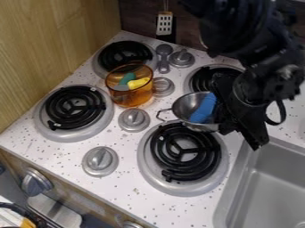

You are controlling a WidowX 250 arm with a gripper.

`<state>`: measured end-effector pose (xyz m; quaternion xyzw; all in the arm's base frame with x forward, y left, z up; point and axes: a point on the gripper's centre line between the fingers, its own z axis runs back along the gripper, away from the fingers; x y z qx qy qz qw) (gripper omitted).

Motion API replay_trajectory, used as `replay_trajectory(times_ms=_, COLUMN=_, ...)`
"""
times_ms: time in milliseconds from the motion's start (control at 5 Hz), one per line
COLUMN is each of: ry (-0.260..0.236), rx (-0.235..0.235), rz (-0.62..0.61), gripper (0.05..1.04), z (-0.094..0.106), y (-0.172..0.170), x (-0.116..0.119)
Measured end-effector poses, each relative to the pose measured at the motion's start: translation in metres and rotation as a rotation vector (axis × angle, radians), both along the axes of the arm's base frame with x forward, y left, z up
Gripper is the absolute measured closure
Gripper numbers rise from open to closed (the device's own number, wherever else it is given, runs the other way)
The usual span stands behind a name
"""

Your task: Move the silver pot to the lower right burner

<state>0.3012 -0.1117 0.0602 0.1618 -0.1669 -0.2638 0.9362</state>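
The silver pot (184,105) stands between the two right-hand burners, at the back edge of the lower right burner (207,156). Its wire handle points left, and a blue object (204,108) lies inside it. From the upper right comes my black gripper (236,121), close against the pot's right side and covering part of its rim. Whether it holds the rim cannot be made out. The lower right burner's black coil shows almost whole, with the pot's lower edge near its top.
An orange see-through pot (136,94) with several toy pieces stands left of the silver pot. Knobs (134,120) run between the burner columns. The upper right burner (204,78) is partly behind the arm. At the lower right is a sink (271,178); a wooden wall rises at left.
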Motion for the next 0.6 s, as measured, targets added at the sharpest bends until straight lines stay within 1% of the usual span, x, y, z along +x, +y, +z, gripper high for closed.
replay_trajectory(times_ms=200, ry=-0.001, rx=-0.010, rz=0.058, gripper=1.015, z=-0.003, y=-0.008, x=-0.012)
replay_trajectory(times_ms=400, ry=-0.017, rx=-0.016, rz=0.127, gripper=1.015, z=-0.011, y=-0.005, x=-0.021)
replay_trajectory(times_ms=600, ry=-0.022, rx=-0.034, rz=0.182, gripper=1.015, z=-0.018, y=-0.002, x=-0.028)
